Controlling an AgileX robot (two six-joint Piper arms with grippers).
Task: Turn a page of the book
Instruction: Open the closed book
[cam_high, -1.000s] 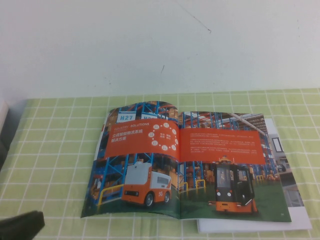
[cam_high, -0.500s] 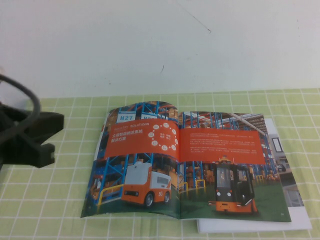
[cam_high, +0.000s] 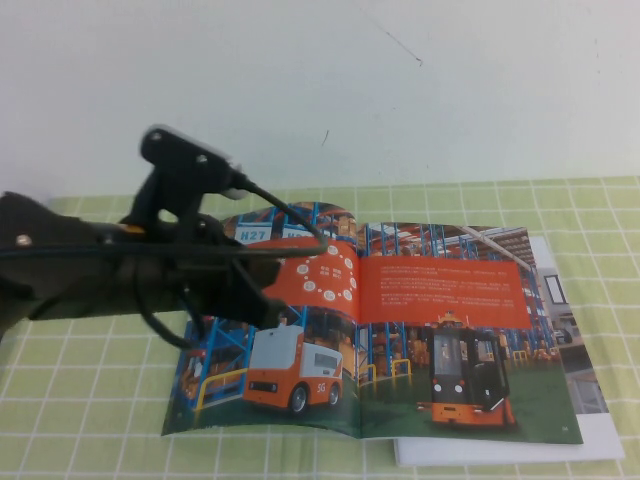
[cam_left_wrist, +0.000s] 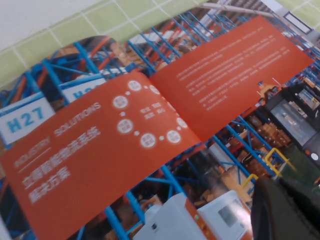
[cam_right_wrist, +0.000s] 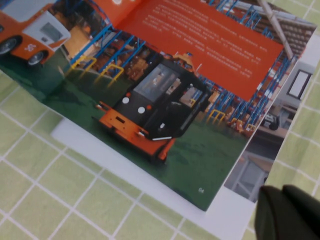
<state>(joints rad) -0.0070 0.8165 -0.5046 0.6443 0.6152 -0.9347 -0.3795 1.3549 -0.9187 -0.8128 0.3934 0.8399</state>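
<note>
Our left gripper (cam_high: 262, 305), jaws' state unclear, hovers over the brochure's (cam_high: 370, 330) left leaf, so the forklift page (cam_high: 455, 330) lies to its right, nearer our closed right gripper (cam_right_wrist: 287, 212).

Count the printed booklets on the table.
2: the book lies open on the checked cloth, and a white booklet lies under its right side, mostly covered. More could be hidden beneath.

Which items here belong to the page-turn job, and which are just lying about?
Job:
- thin glossy brochure open at a warehouse spread
- its right-hand leaf with the orange-black forklift
- left gripper, over the brochure's left leaf
- right gripper, jaws shut, off the brochure's near right corner

Lying about:
- white booklet under the brochure
- green checked tablecloth
</note>
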